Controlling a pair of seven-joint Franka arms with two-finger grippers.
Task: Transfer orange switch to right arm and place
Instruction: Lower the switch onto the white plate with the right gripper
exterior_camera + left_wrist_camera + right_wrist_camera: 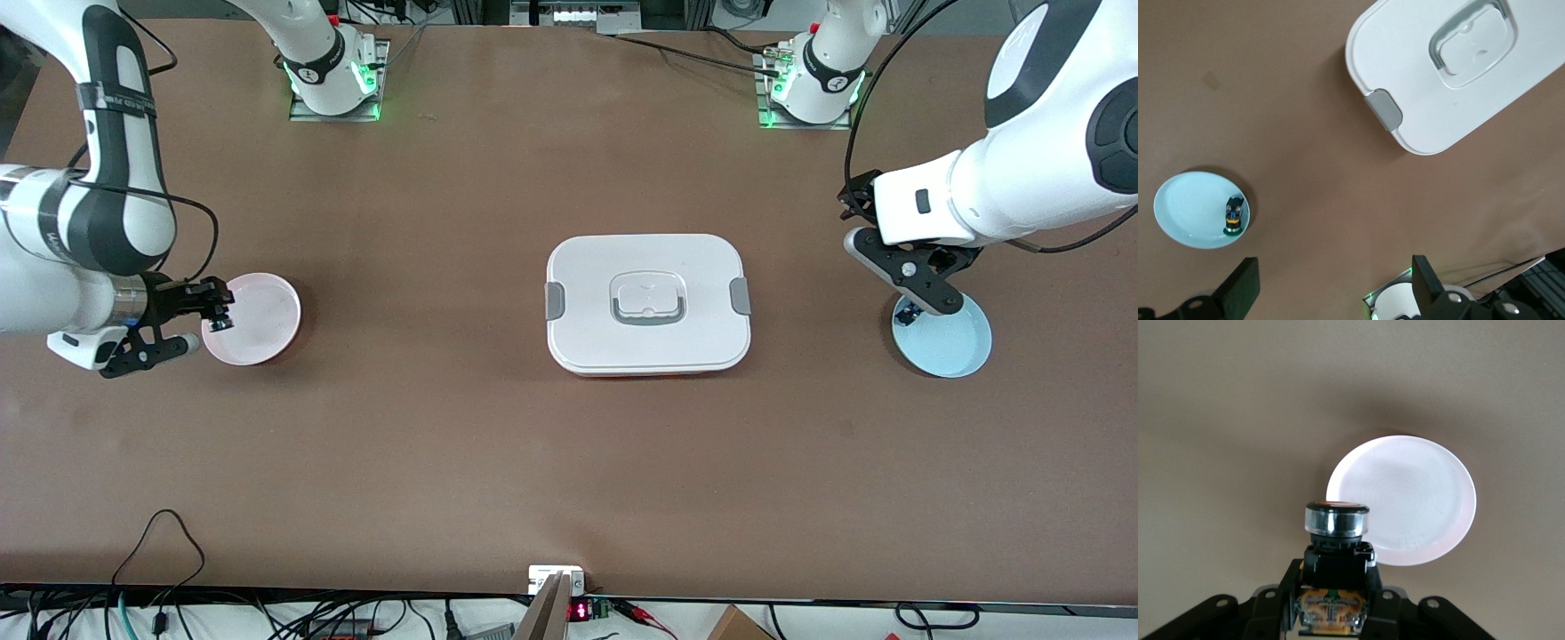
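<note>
My right gripper point(216, 309) is shut on the orange switch point(220, 320) and holds it over the rim of the pink plate point(265, 322) at the right arm's end of the table. In the right wrist view the switch point(1336, 550) sticks out of the gripper point(1336, 603), black body with orange-tan sections and a round cap, with the pink plate point(1418, 500) below it. My left gripper point(920, 293) is open and empty over the edge of the light blue plate point(960, 347).
A second small black switch with a green end point(1234, 217) stands in the light blue plate point(1188, 207) and shows under the left gripper point(907, 314). A white lidded container point(587, 267) sits mid-table, also seen in the left wrist view point(1405, 53).
</note>
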